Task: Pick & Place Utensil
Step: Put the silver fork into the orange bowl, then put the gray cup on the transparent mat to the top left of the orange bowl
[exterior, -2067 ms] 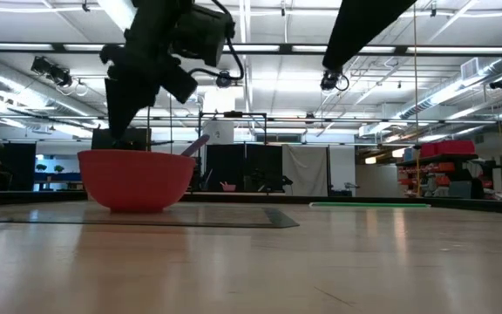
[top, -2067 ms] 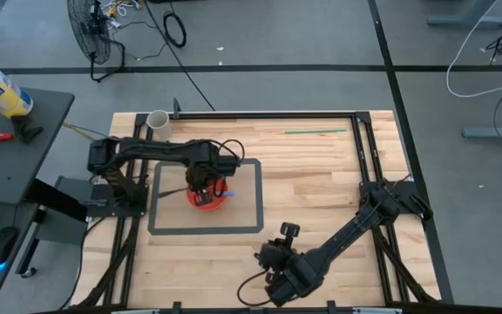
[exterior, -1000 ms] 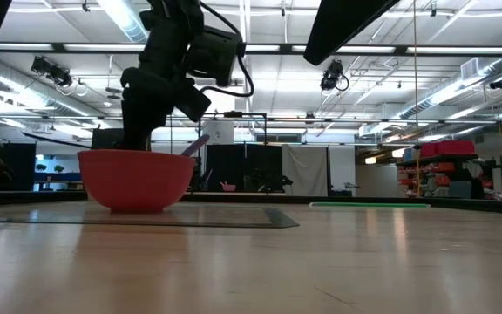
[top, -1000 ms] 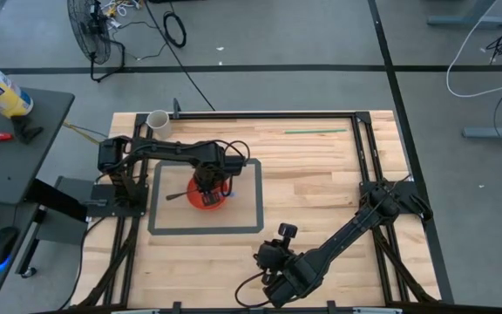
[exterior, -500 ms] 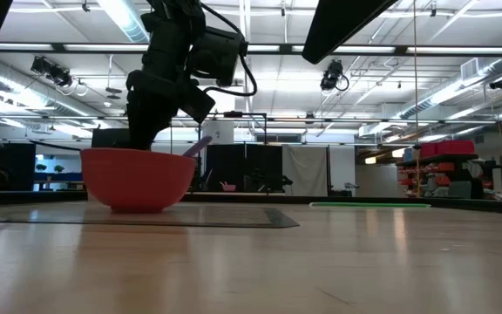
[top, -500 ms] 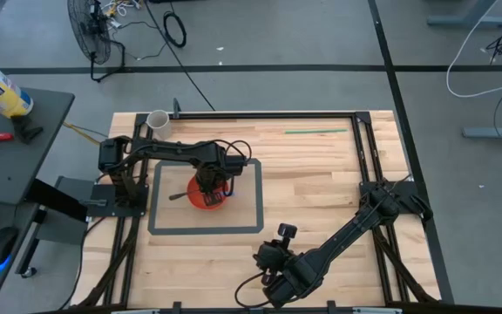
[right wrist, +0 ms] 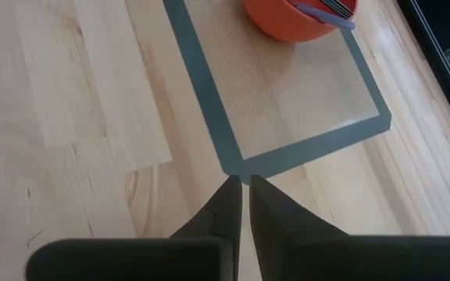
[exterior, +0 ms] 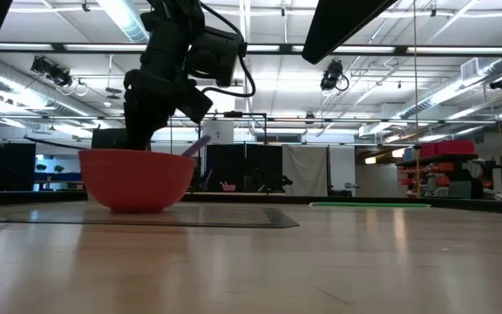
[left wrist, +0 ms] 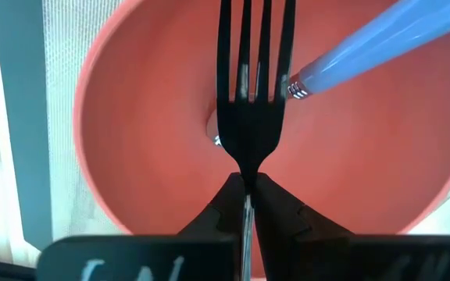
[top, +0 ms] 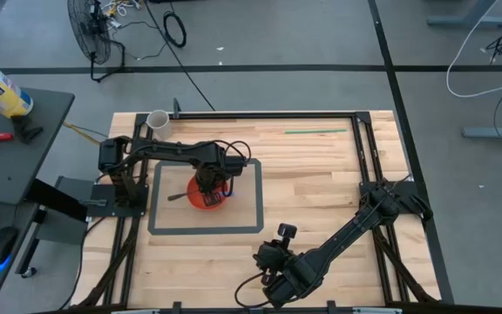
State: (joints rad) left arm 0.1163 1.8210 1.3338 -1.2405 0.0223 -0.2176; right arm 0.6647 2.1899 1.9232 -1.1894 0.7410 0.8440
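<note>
A red bowl [top: 207, 202] stands on a grey-bordered mat [top: 249, 214] at the table's left, and it also shows in the low view [exterior: 136, 179]. A blue-handled utensil [left wrist: 381, 39] leans in the bowl, its handle over the rim [exterior: 197, 144]. My left gripper [left wrist: 247, 178] is over the bowl, reaching down into it, shut on a dark fork [left wrist: 250, 94]. My right gripper [right wrist: 245, 182] is shut and empty above bare wood near the table's front edge [top: 267, 255], by the mat's near corner. My left gripper pinches the fork's neck [left wrist: 248, 165], just behind the tines, between its two fingertips. The fork lies across the fingers, nearly level, with its handle out over the bowl's left rim and its tines pointing toward the table's right. Whether the tines touch the bowl's floor cannot be told.
A white cup [top: 157, 119] stands at the table's far left corner. A thin green stick [top: 316, 132] lies near the far edge. Bare wood lies between the mat and the right arm's base [top: 382, 205].
My left gripper has stayed shut on the fork over the bowl. About two seconds ago it stood slightly farther toward the table's left edge. Nothing else has visibly moved.
</note>
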